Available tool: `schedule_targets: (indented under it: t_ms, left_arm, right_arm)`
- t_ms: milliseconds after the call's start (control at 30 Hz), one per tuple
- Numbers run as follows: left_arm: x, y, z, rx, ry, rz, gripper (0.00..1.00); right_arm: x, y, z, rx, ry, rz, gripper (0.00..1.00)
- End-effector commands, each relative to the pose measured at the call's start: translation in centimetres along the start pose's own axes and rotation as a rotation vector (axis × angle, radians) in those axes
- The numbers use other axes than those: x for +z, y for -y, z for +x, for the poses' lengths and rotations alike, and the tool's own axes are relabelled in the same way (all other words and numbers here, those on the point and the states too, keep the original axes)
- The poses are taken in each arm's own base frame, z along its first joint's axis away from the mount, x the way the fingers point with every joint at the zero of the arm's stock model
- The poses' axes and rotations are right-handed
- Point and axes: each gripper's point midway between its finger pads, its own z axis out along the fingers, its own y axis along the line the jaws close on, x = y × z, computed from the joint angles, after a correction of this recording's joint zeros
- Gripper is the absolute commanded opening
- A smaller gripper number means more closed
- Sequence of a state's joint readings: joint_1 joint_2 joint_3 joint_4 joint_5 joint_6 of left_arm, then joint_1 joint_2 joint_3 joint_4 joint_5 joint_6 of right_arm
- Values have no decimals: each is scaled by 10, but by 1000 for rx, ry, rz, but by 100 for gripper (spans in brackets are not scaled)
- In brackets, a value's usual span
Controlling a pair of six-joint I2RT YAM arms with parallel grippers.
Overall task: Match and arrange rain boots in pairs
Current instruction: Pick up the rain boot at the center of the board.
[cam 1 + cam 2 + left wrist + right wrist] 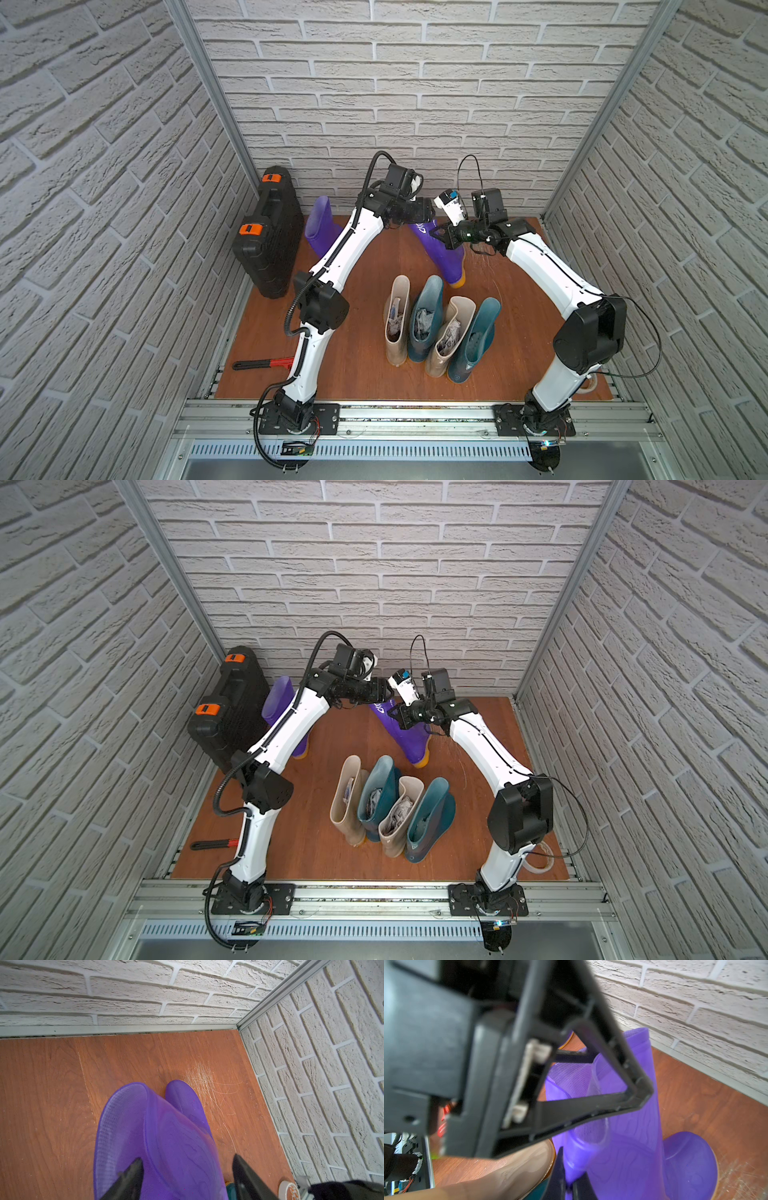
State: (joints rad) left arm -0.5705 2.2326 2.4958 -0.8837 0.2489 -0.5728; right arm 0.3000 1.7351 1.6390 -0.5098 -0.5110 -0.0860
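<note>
A tilted purple boot [446,262] fills the gap between the left end effector [187,1159] and right end effector [439,237], which nearly meet. The wall [415,124] stands close behind both. Nearer the bases, a boot row [426,316] bars the way. Left of the left end effector stand another purple boot [318,224] and a case [270,232]. Ahead of the left end effector, past the boot, bare counter [124,1057] lies open.

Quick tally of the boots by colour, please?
Purple boots: 2
Beige boots: 2
Teal boots: 2
Total: 6
</note>
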Motion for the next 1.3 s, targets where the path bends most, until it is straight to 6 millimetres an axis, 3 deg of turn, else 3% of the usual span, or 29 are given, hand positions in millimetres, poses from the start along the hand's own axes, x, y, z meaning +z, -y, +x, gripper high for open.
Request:
schedule_targets:
  t_ms: [0,233,467,767,1067,1267]
  left_arm:
    - [6,8,0,14,2,31,59]
    - [9,8,6,13,-25,34,19]
    - [6,16,2,39,-13,73,0]
    - [-8,21,-9,73,30,81,0]
    - [-42,10,-30,90,97,47,0]
    - [-65,-3,-41,97,129,17,0]
  right_arm:
    - [-28,-27,-44,-120,166,-50,6]
    - [-29,-27,-43,-125,171,-42,6]
    - [-29,-24,-44,-106,168,-26,8]
    - [-38,-29,-44,-96,167,-28,35]
    - [-64,-39,-30,-118,155,5,51]
    - [-80,-30,-21,-69,139,106,56]
